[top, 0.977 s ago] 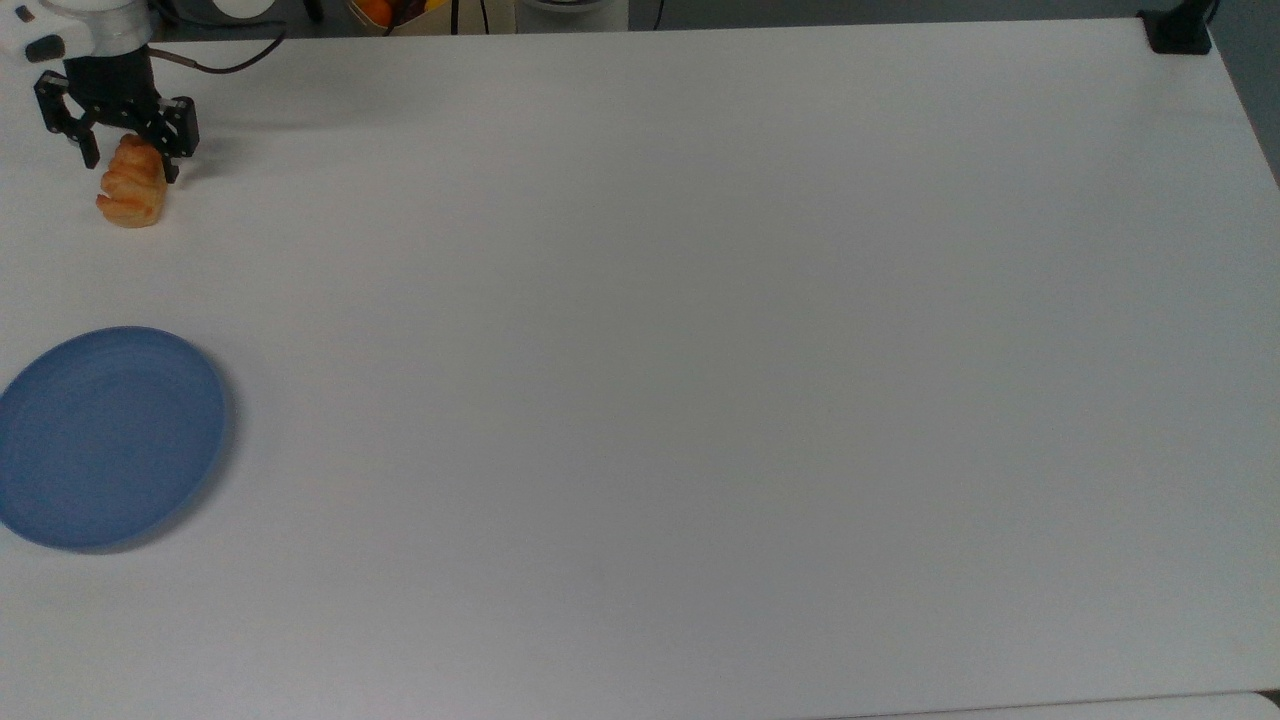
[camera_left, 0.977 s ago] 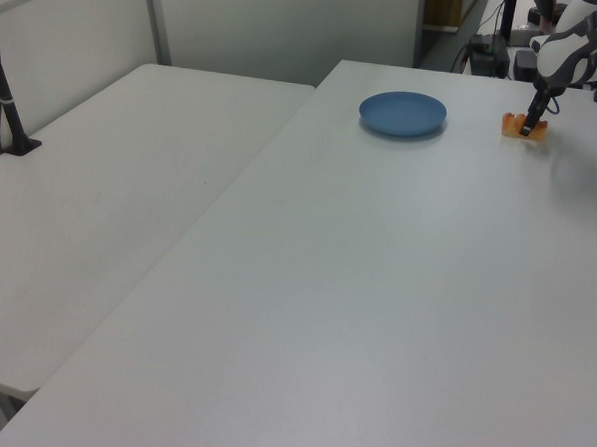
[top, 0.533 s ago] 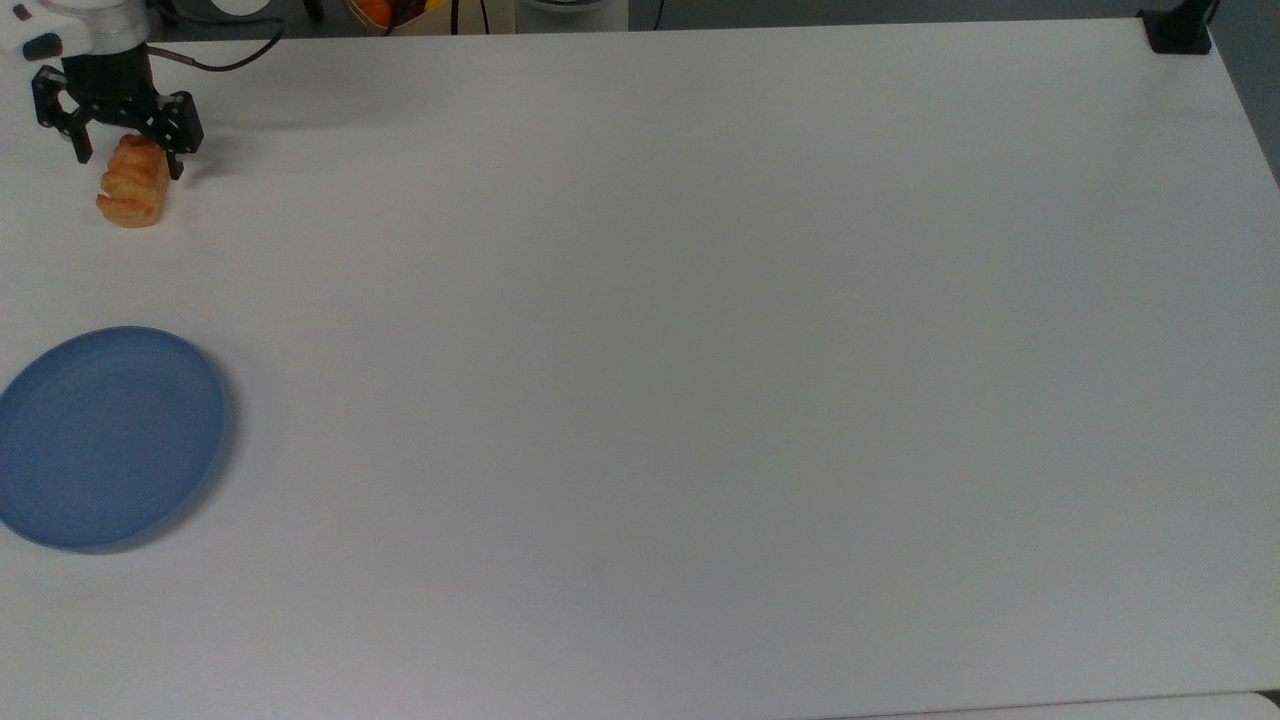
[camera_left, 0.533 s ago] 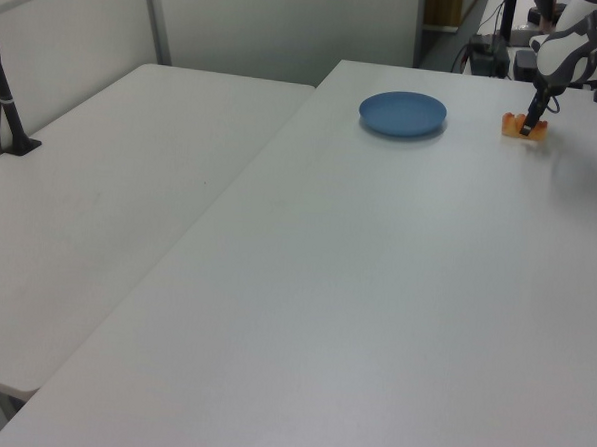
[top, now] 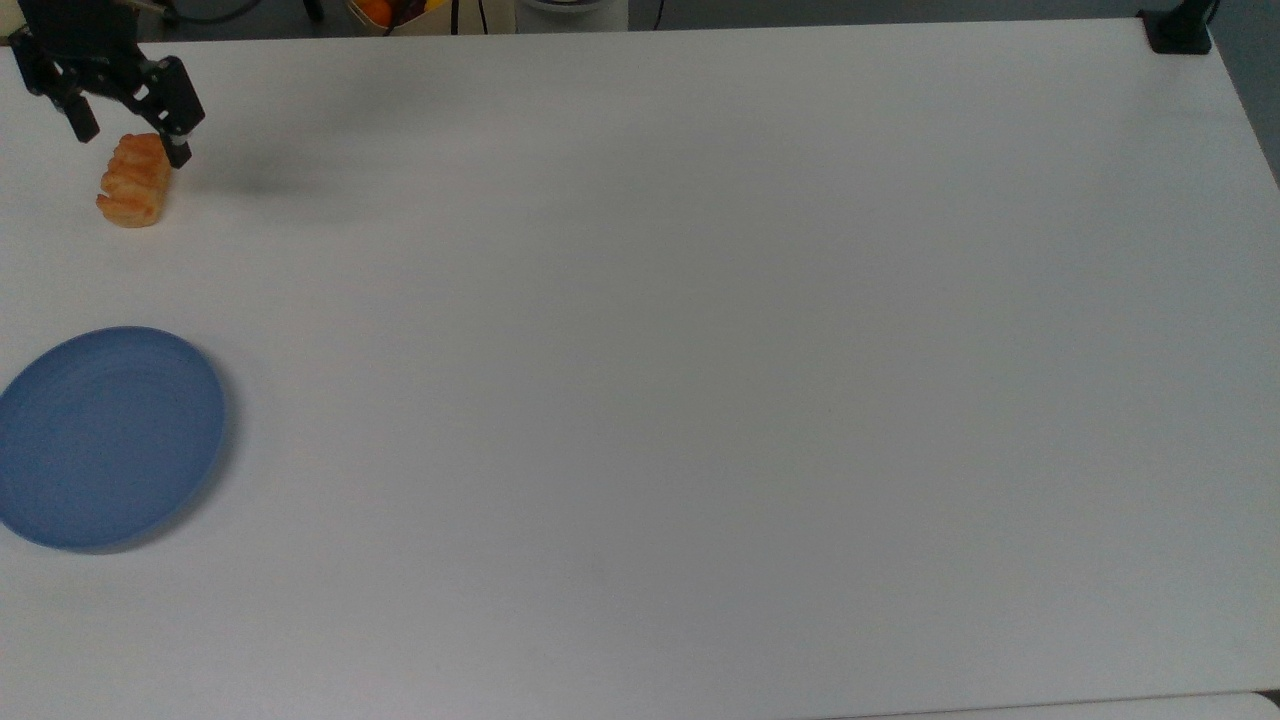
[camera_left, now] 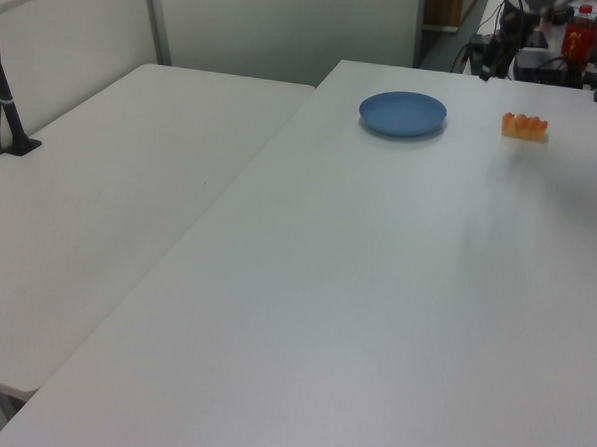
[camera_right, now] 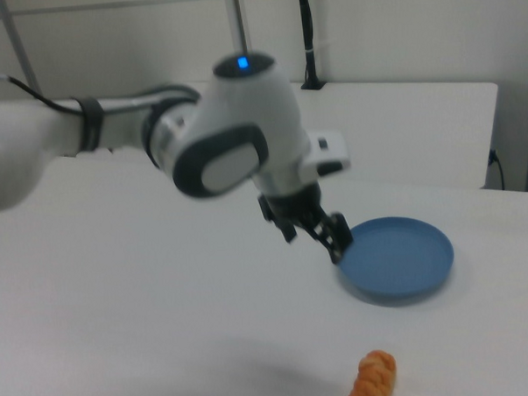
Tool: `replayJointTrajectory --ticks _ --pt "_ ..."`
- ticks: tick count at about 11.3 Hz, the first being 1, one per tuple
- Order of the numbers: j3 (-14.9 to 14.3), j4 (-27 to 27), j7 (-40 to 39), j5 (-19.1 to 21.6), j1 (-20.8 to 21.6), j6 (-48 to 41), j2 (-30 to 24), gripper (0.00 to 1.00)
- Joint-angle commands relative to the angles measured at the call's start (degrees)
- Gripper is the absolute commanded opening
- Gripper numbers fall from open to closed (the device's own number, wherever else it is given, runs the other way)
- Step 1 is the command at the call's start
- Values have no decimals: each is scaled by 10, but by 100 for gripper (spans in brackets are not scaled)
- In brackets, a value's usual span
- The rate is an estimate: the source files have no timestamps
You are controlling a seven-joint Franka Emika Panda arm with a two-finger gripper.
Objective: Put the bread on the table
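Fingers spread, we note, gripper [top: 128, 140] raised and empty | bread [top: 132, 182] lying on table [top: 700, 350], well apart from blue plate [top: 105, 435] | we judge placement done; 1 step left: retreat

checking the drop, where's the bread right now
The bread lies on the table at the top view's far left, apart from the blue plate, with the open pincer just above it.

bread [top: 133, 182] on table [top: 700, 350] | plate [top: 105, 437] on table, apart from bread | pincer [top: 128, 140] above bread
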Motion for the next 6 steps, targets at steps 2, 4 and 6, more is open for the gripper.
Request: replayJointTrajectory --ticks 2,4,6 --pt "46 57 126 -48 69 -194 -73 100" --pt "51 58 201 -66 140 -262 -95 100" --pt "93 57 214 -61 151 -311 -126 100"
